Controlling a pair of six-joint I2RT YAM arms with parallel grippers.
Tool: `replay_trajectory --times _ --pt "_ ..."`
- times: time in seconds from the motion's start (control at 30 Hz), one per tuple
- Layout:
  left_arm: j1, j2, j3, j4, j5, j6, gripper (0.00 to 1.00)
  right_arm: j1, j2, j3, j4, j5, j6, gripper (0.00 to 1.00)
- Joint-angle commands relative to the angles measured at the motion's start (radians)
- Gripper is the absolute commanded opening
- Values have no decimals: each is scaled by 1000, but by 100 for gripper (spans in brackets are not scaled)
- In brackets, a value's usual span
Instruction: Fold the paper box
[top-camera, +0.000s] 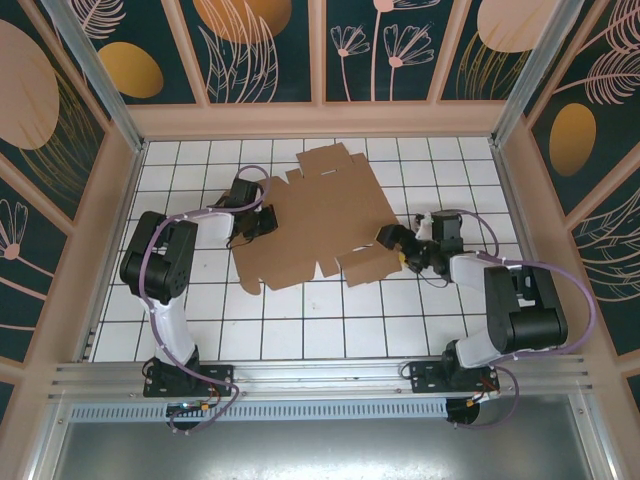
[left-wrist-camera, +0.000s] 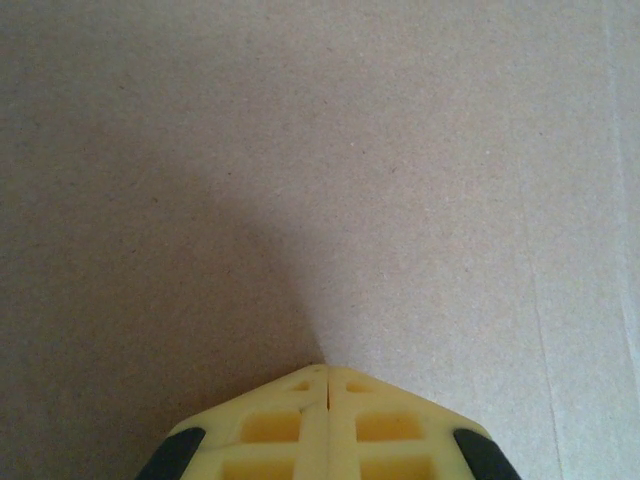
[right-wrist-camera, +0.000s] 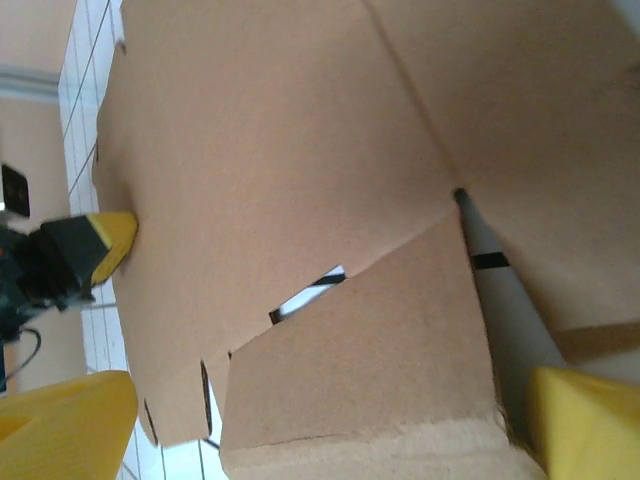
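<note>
A flat brown paper box (top-camera: 315, 215), a die-cut cardboard sheet with flaps and slots, lay unfolded and slightly askew on the white tiled table (top-camera: 300, 320), in the middle and toward the far side. One flap (right-wrist-camera: 360, 350) at the sheet's near right corner was lifted slightly off the tiles. The left hand (left-wrist-camera: 326, 372) sat at the box's left edge, its yellow fingers pressed together with nothing between them, tips resting against the bare cardboard surface. The right hand (top-camera: 392, 242) was at the box's right edge beside the raised flap, its fingers spread wide on either side of the flap's edge, not visibly touching it. The arms reached in from the left and right sides of the box.
</note>
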Motion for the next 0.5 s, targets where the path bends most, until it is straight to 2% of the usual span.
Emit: replay_trajectory --times 0.0,0.27,0.37,0.47 --pt "6 77 -17 -230 -99 73 0 50 14 -28 13 -102 13 98" --pt "6 62 -20 -243 -128 99 0 12 -52 -128 159 -230 160 89" --pt "7 59 -19 -243 -129 102 0 2 -82 -155 196 -262 208 77" --pt "7 53 -16 -245 -140 102 0 2 -86 -159 187 -271 228 59"
